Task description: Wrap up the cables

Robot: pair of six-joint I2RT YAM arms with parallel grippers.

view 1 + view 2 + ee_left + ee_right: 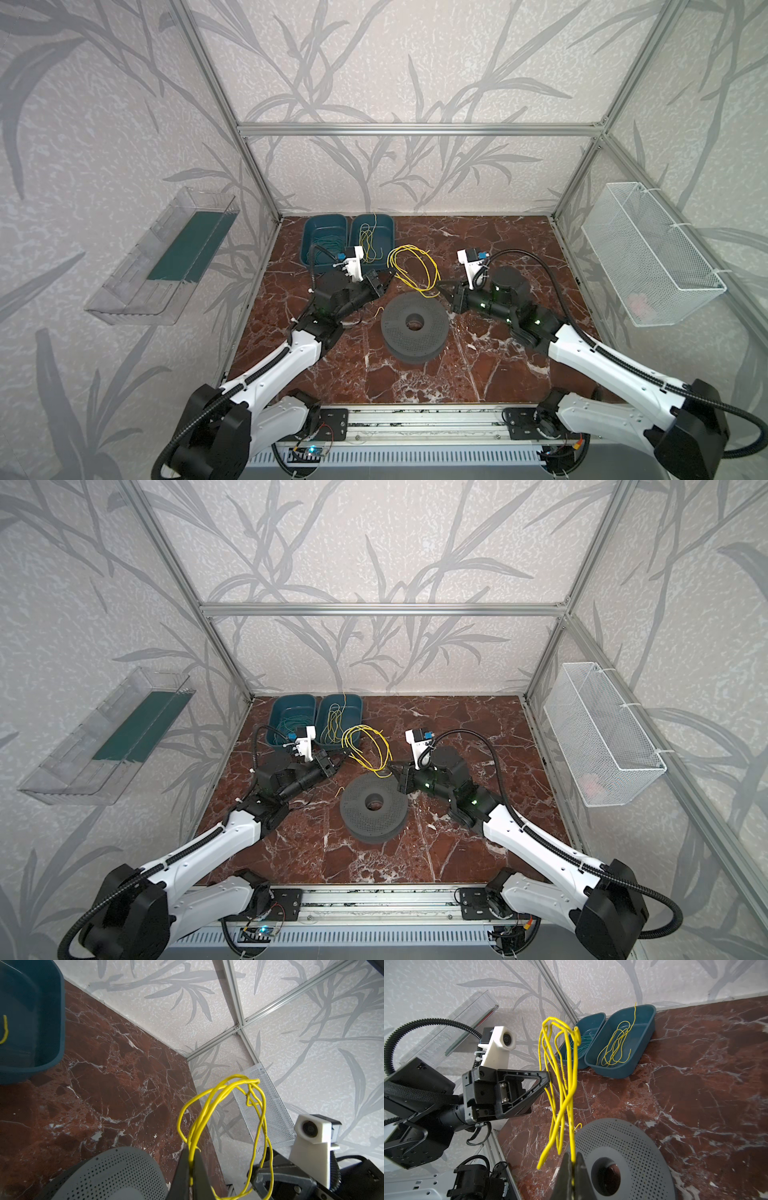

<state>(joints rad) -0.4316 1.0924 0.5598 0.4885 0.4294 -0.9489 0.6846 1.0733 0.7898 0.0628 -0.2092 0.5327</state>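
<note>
Slip risk: thin strands could pull out of either pinch if the arms spread or twist, and the loose loops could spring apart or snag the spool (399,328). Left gripper (191,1159) and right gripper (573,1159) are each clamped on the cables (243,1080). These are bright yellow, string-thin, in uneven loops, held aloft at the spool's 12 o'clock. More lie in the bin (388,224) at the table's 11 o'clock.

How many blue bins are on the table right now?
2. Both stand side by side at the far left corner of the table: the left bin holds teal-green wires, the right bin holds loose yellow cables. None appears hidden.
</note>
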